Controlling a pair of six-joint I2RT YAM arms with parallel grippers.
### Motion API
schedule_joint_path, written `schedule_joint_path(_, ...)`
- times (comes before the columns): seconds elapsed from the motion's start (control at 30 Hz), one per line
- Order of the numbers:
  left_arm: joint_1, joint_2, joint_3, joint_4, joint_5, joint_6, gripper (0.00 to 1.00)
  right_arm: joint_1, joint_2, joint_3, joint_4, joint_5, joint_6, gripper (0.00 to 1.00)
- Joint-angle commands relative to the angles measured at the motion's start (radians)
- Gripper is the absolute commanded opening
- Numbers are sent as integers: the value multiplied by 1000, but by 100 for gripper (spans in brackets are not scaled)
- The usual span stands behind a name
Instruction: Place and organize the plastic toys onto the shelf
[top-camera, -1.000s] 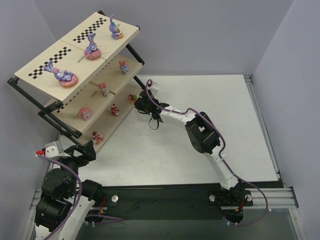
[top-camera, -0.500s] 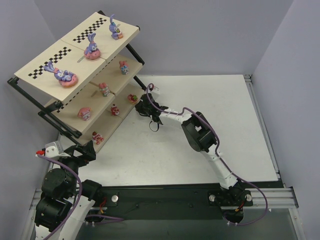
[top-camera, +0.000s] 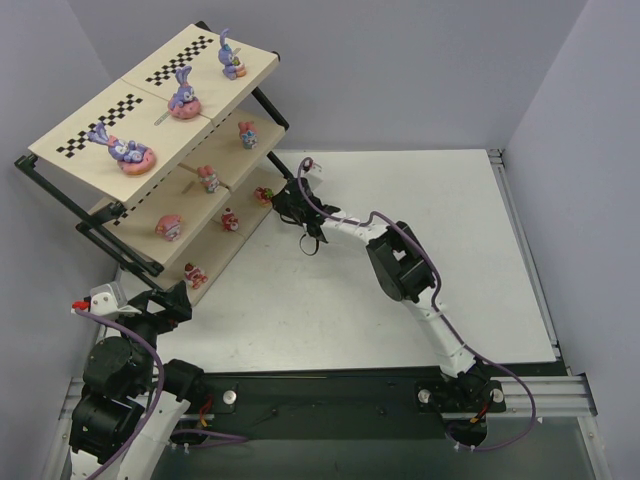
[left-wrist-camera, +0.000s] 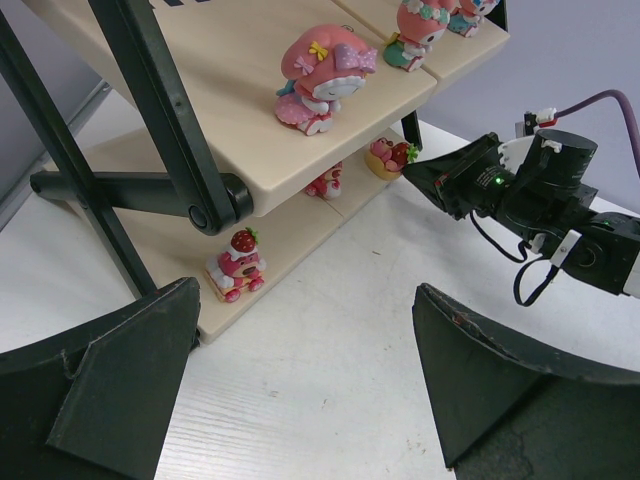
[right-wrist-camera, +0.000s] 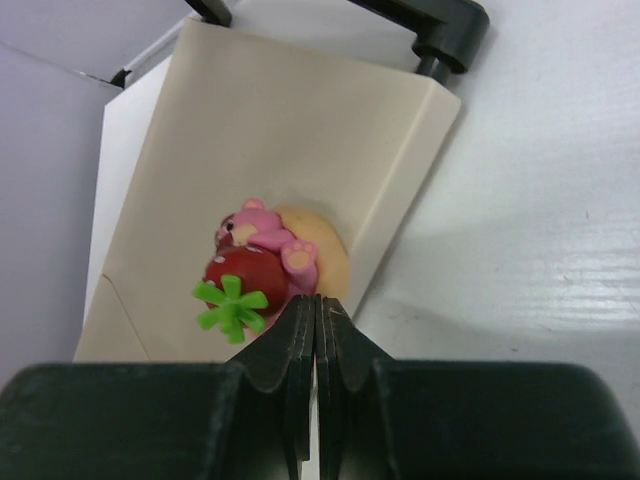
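Note:
The shelf (top-camera: 90, 130) slants at the back left. Three purple bunny toys (top-camera: 183, 97) stand on its checkered top board, and pink toys (top-camera: 208, 177) on the two lower boards. On the lowest board's right end (right-wrist-camera: 250, 130) lies a pink bear toy (right-wrist-camera: 262, 262) hugging a strawberry on a round beige base. My right gripper (right-wrist-camera: 317, 300) is shut with nothing between its fingers. Its tips are right at that toy's near side (top-camera: 265, 196). My left gripper (left-wrist-camera: 305, 300) hangs open over the table near the shelf's front corner, a strawberry-topped toy (left-wrist-camera: 238, 265) just ahead of it.
The shelf's black frame legs (left-wrist-camera: 150, 185) reach onto the white table (top-camera: 420, 240) in front of the left gripper. The right arm's cable (left-wrist-camera: 600, 100) loops above its wrist. Grey walls close in on the back and sides.
The right gripper has edged slightly toward the back at the lowest board's right end, by the strawberry bear. The left arm and the toys have not moved.

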Motion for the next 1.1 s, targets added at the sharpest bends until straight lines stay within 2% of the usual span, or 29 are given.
schedule_joint_path(0.0,7,-124,16,25,-7,9,97,-12,23,73,50,19,5,0)
schedule_joint_path(0.23,7,-126,14,25,-7,9,97,-27,79,151,32,-11,28,0)
schedule_joint_path(0.43,7,-126,16,26,-7,9,97,-32,67,144,34,-4,19,0)
schedule_joint_path(0.67,8,-124,13,28,-7,9,97,-41,-59,-16,75,22,-22,2)
schedule_joint_path(0.77,7,-124,19,49,10,25,97,-35,-178,-146,57,68,-70,18)
schedule_joint_path(0.8,7,-124,22,51,10,28,97,-32,-257,-231,58,108,-88,30)
schedule_joint_path(0.87,5,-121,42,55,19,29,97,-13,-342,-321,18,154,-140,40)
schedule_joint_path(0.9,4,-112,59,49,28,29,97,-6,-423,-394,0,174,-171,48)
schedule_joint_path(1.0,4,-72,111,6,53,23,97,28,-586,-493,-97,203,-254,56)
schedule_joint_path(1.07,2,-54,134,-21,53,8,96,42,-658,-562,-233,257,-253,59)
